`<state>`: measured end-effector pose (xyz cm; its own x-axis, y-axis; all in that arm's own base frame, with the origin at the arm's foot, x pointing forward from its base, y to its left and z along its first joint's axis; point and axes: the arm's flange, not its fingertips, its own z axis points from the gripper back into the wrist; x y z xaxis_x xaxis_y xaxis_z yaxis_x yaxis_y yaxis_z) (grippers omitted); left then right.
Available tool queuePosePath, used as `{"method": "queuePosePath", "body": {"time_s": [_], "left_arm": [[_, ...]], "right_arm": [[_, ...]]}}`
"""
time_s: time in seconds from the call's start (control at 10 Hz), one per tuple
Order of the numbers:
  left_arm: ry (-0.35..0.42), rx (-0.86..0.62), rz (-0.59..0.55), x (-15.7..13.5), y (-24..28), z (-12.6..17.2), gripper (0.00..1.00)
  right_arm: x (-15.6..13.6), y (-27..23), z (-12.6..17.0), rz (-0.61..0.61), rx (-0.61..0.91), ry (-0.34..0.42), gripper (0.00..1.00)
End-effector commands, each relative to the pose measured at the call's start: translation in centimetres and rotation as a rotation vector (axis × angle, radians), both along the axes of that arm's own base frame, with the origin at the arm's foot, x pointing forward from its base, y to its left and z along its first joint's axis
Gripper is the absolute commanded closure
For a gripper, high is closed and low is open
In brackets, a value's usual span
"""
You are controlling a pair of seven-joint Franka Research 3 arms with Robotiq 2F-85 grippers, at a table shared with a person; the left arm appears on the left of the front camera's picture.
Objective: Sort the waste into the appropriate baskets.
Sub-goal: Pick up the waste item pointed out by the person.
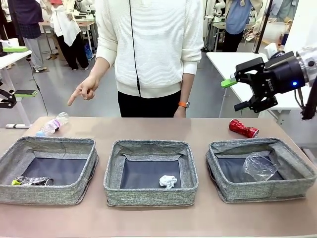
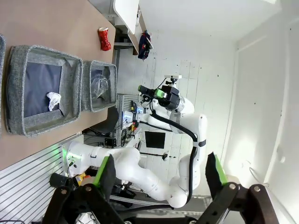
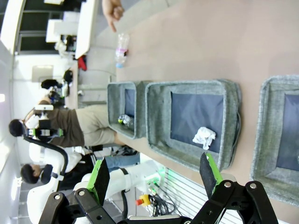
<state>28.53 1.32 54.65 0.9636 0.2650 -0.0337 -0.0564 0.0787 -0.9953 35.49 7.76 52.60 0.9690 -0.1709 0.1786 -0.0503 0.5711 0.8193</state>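
Observation:
Three grey baskets stand in a row: the left basket (image 1: 47, 171) holds a dark printed can (image 1: 32, 181), the middle basket (image 1: 151, 173) a white paper ball (image 1: 168, 181), the right basket (image 1: 262, 171) a clear plastic bag (image 1: 259, 166). On the bare table behind them lie a crushed red can (image 1: 242, 128) at the right and a pink-labelled bottle (image 1: 52, 125) at the far left. My right gripper (image 1: 234, 94) hangs open and empty, high above the red can. In the left wrist view my left gripper (image 2: 161, 175) is open and empty, far from the table.
A person in a white sweater stands at the far side, one hand (image 1: 81, 91) pointing a finger down towards the bottle. The right wrist view shows the paper ball (image 3: 204, 136), the dark can (image 3: 125, 120) and the bottle (image 3: 121, 49). Bare table lies in front of the baskets.

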Motion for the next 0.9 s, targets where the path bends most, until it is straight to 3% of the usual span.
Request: {"method": "queuePosePath", "body": {"time_s": [0.0,0.1,0.3,0.4,0.5,0.7,0.8], "left_arm": [[-0.332,0.266,0.082,0.3,-0.6,-0.4,0.0],[-0.501,0.784,0.122,1.3,-1.3,-1.4,0.0],[-0.622,1.405,0.096,3.7,-3.0,-3.6,0.0],[-0.634,1.591,0.012,4.0,-3.4,-4.5,0.0],[-0.73,1.799,-0.083,4.3,-3.6,-5.6,0.0],[-0.884,1.954,-0.166,4.2,-3.2,-6.1,0.0],[-0.869,2.08,-0.299,3.9,-2.6,-7.5,0.0]], "right_arm": [[0.0,0.1,0.3,-0.006,-0.006,0.014,0.0],[0.0,0.1,0.3,-0.006,-0.006,0.014,0.0],[0.0,0.1,0.3,-0.006,-0.006,0.014,0.0],[0.0,0.1,0.3,-0.006,-0.006,0.014,0.0],[0.0,0.1,0.3,-0.006,-0.006,0.014,0.0],[0.0,0.1,0.3,-0.006,-0.006,0.014,0.0],[0.0,0.1,0.3,-0.006,-0.006,0.014,0.0]]}}
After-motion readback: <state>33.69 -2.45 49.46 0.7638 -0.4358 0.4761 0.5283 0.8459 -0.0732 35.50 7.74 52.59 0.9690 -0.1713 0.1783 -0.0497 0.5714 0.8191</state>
